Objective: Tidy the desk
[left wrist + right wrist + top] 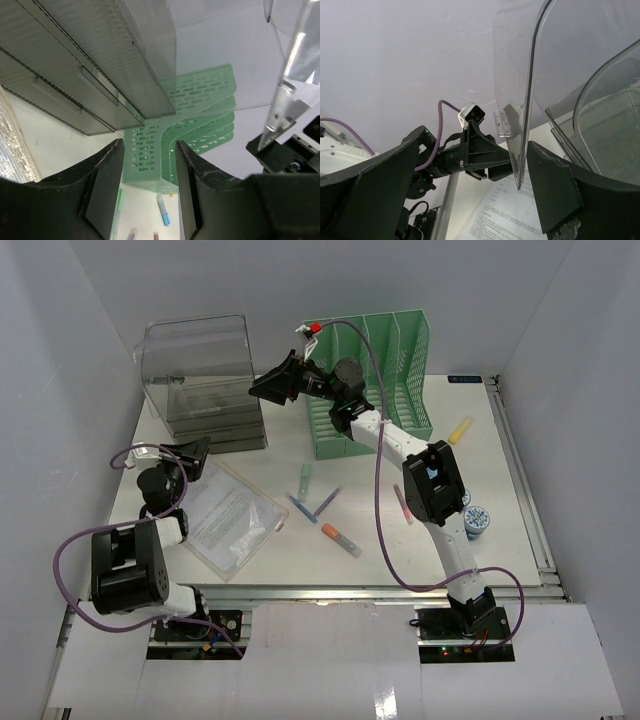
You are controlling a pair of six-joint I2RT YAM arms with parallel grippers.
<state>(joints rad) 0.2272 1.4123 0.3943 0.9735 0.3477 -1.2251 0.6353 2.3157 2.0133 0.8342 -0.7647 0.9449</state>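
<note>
The white desk [500, 460] holds a clear plastic drawer box [205, 380] at the back left and a green slotted file rack [385, 370] behind the centre. My right gripper [268, 385] is raised at the box's right front edge. In the right wrist view its jaws are open around the box's clear wall edge [520, 150], which stands close to the right finger [555, 190]. My left gripper [192, 453] hovers low by the box's front, open with nothing between its fingers [107, 192]. It looks toward the rack [165, 150].
A clear sleeve with a printed sheet [230, 515] lies under the left arm. Loose pens lie mid-desk: green [305, 478], blue [300, 508], purple [327, 500], orange [340, 538], pink [402, 505], yellow [460, 430]. A blue-white roll [478, 518] sits right. White walls enclose the desk.
</note>
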